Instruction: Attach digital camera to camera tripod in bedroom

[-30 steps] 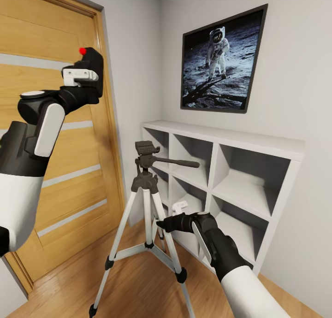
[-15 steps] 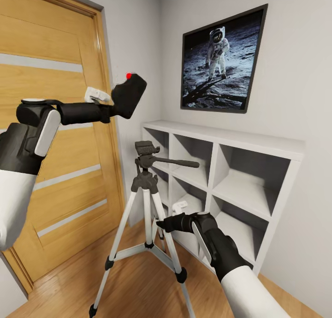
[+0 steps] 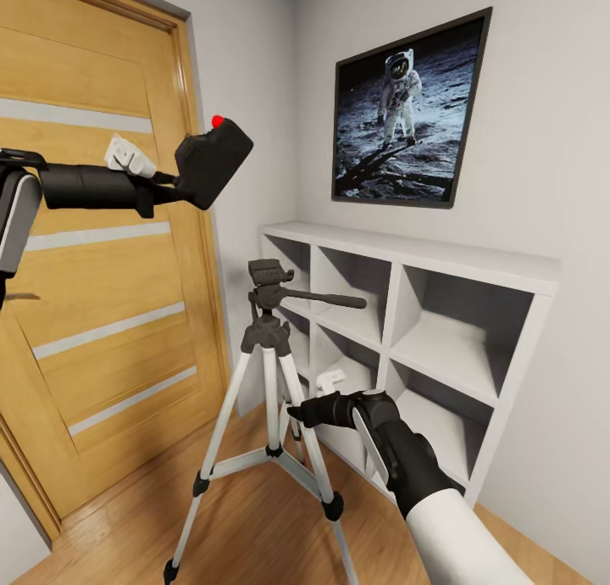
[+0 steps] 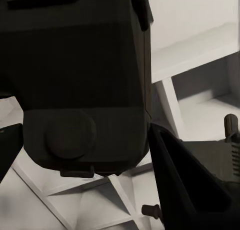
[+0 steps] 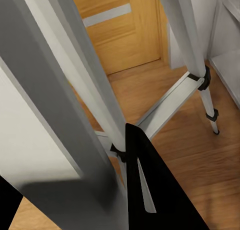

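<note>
The digital camera (image 3: 212, 161), a black box with a red button on top, hangs high in front of the door, and my left gripper (image 3: 188, 176) is shut on it. In the left wrist view the camera (image 4: 80, 75) sits between the dark fingers (image 4: 187, 185). It is above and left of the camera tripod (image 3: 269, 314), well apart from its bare black head. My right gripper (image 3: 294, 413) is low down, closed around a silver tripod leg (image 5: 75, 90) that runs between its fingers (image 5: 150, 190).
A wooden door (image 3: 93, 331) stands at the left. The white cube shelf (image 3: 424, 314) lines the right wall just behind the tripod, under the astronaut picture (image 3: 407, 110). Light wood floor (image 3: 254, 534) lies around the tripod's feet.
My left arm has stretched forward and carried the camera from beside the door to the right, then slightly up and back left. The right arm and tripod have stayed still.
</note>
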`<state>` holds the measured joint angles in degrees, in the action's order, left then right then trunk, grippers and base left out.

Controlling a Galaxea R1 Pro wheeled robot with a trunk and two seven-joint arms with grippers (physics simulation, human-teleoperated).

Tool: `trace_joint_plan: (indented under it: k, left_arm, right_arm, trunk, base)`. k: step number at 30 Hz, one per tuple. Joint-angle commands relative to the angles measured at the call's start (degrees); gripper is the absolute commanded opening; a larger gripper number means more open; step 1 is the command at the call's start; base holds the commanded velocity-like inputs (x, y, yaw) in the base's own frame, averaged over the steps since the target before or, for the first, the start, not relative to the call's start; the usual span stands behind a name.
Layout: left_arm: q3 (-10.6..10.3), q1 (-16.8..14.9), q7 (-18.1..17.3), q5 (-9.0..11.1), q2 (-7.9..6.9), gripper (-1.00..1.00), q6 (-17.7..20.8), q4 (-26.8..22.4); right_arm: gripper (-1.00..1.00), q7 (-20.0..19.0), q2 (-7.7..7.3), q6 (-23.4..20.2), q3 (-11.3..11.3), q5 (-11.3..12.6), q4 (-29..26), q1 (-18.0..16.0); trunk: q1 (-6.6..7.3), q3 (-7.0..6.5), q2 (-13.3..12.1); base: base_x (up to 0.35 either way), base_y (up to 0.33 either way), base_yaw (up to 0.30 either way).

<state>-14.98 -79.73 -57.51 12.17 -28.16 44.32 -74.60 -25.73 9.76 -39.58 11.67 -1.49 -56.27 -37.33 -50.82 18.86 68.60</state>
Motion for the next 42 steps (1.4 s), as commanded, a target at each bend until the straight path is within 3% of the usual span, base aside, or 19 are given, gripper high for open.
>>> trace_joint_plan:
  k: [1, 13, 19, 20, 21, 23, 24, 26, 28, 29, 32, 35, 38, 42]
  left_arm:
    - [0.03, -0.08, -0.04, 0.02, -0.01, -1.0, 0.06, -0.37]
    - [-0.19, -0.1, 0.77, -0.34, 0.43, -1.0, -1.42, 0.54]
    - [-1.07, -0.21, 0.15, -1.03, 3.09, -1.0, 0.34, 1.35]
    - [-1.18, -0.36, -0.51, -1.76, 3.23, -1.0, 0.85, 1.35]
    - [-1.36, -2.07, -5.44, -5.21, 3.55, -1.0, 1.53, 1.64]
    - [-1.84, -5.4, -11.82, -9.49, 3.58, -1.0, 1.83, 3.42]
    - [-2.23, -6.46, -13.43, -10.55, 3.52, -1.0, 1.86, 4.22]
    - [-4.75, -9.79, -17.98, -13.09, 3.43, -1.0, 1.86, 7.29]
    - [-9.32, -12.99, -21.69, -14.56, 3.54, -1.0, 1.62, 10.81]
    - [-18.86, -17.93, -25.73, -15.54, 3.81, -1.0, 0.84, 16.25]
    - [-22.17, -20.76, -27.41, -15.63, 3.57, -1.0, -0.85, 17.84]
    - [-23.54, -23.18, -29.07, -15.75, 3.44, -1.0, -2.57, 18.32]
    - [-24.18, -24.07, -29.58, -15.85, 3.37, -1.0, -3.22, 18.35]
    - [-28.58, -24.56, -29.92, -16.04, 3.32, -1.0, -3.61, 18.28]
  right_arm:
    - [-1.0, -0.2, 0.0, -0.05, -0.06, -1.58, 0.02, -0.02]
    - [-1.0, -0.19, 0.0, -0.05, 0.0, -1.62, 0.02, -0.02]
    - [-1.0, -0.19, -0.04, -0.05, -0.06, -1.67, 0.02, -0.02]
    - [-1.0, -0.19, -0.03, -0.05, -0.05, -1.67, 0.02, -0.02]
    - [-1.0, -0.19, -0.01, -0.05, -0.02, -1.67, 0.02, -0.02]
    - [-1.0, -0.19, 0.0, -0.05, -0.01, -1.67, 0.02, -0.02]
    - [-1.0, -0.19, 0.0, -0.04, -0.01, -1.67, 0.02, -0.02]
    - [-1.0, -0.19, -0.02, -0.02, -0.02, -1.67, 0.02, -0.02]
    - [-1.0, -0.19, -0.01, -0.04, -0.05, -1.67, 0.02, -0.02]
    - [-1.0, -0.19, -0.03, 0.0, -0.06, -1.67, 0.02, -0.02]
    - [-1.0, -0.19, -0.06, 0.01, -0.07, -1.67, 0.02, -0.02]
    - [-1.0, -0.16, -0.06, 0.03, -0.07, -1.67, 0.02, -0.02]
    - [-1.0, -0.13, -0.04, 0.03, -0.07, -1.67, 0.02, -0.02]
    - [-1.0, -0.05, -0.02, 0.03, -0.04, -1.67, 0.02, -0.02]
  trunk:
    - [-0.01, 0.08, 0.04]
    - [-0.01, 0.08, 0.04]
    - [-0.01, 0.08, 0.04]
    - [-0.01, 0.08, 0.04]
    - [-0.01, 0.08, 0.04]
    - [-0.01, 0.08, 0.04]
    - [-0.01, 0.08, 0.04]
    - [-0.01, 0.08, 0.04]
    - [-0.01, 0.08, 0.04]
    - [-0.01, 0.08, 0.04]
    - [-0.01, 0.08, 0.04]
    - [-0.01, 0.08, 0.04]
    - [-0.01, 0.08, 0.04]
    - [-0.01, 0.08, 0.04]
  base:
    - [0.0, 0.0, 0.0]
    - [0.0, 0.0, 0.0]
    - [0.0, 0.0, 0.0]
    - [0.0, 0.0, 0.0]
    - [0.0, 0.0, 0.0]
    - [0.0, 0.0, 0.0]
    - [0.0, 0.0, 0.0]
    - [0.0, 0.0, 0.0]
    - [0.0, 0.0, 0.0]
    - [0.0, 0.0, 0.0]
    - [0.0, 0.0, 0.0]
    - [0.0, 0.0, 0.0]
    - [0.0, 0.0, 0.0]
    - [0.0, 0.0, 0.0]
